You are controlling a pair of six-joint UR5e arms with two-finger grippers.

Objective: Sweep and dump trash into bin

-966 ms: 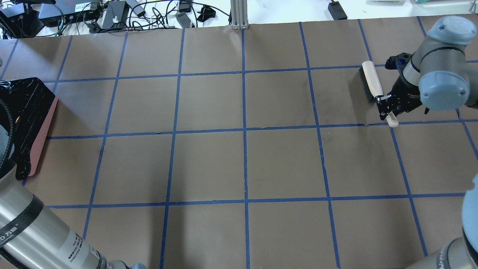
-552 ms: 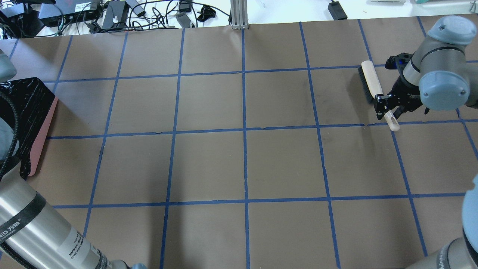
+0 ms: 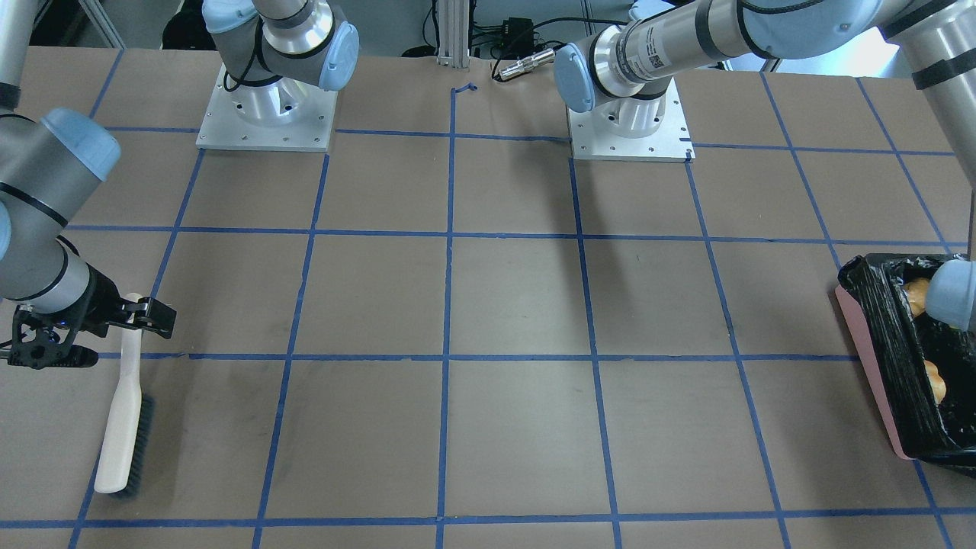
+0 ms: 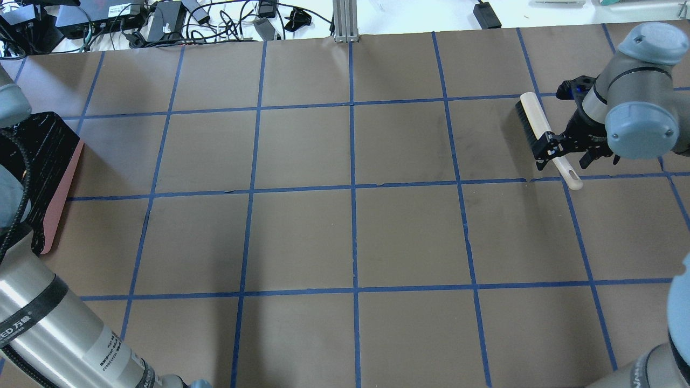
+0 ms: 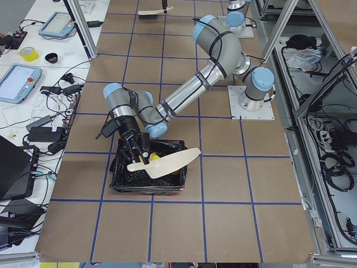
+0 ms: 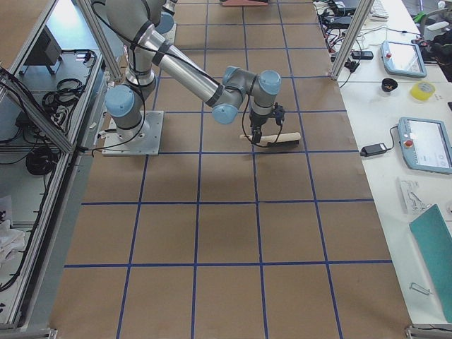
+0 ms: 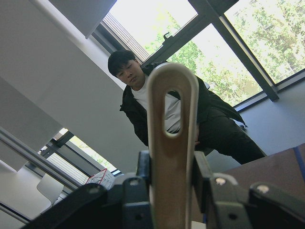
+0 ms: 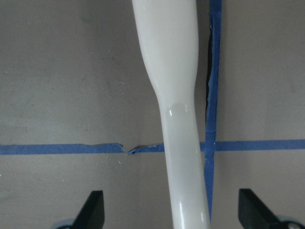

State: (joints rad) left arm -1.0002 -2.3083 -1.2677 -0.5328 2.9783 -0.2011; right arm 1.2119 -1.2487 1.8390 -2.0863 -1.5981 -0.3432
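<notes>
The pink bin lined with a black bag (image 3: 869,358) stands at the table's left end and also shows in the overhead view (image 4: 59,199). Yellow-orange trash pieces (image 3: 935,385) lie inside it; the cream crescent and the sponge chunk are hidden. My left gripper (image 5: 135,153) is shut on the handle of the beige dustpan (image 5: 167,163), held tilted over the bin (image 5: 148,187). The handle (image 7: 171,143) sits between the jaws. My right gripper (image 4: 560,148) is open, its fingers (image 8: 95,210) wide apart on either side of the handle of a cream brush (image 4: 533,121) that lies on the table.
The table is brown paper with a blue tape grid (image 4: 353,188). Both arm bases (image 3: 263,114) stand at the robot's side. Cables and power bricks (image 4: 161,21) lie past the far edge. A person (image 7: 138,90) shows in the left wrist view.
The brush has turned slightly, its handle end swinging to the overhead view's right. The right gripper has opened. The left arm has moved at the view's left edge.
</notes>
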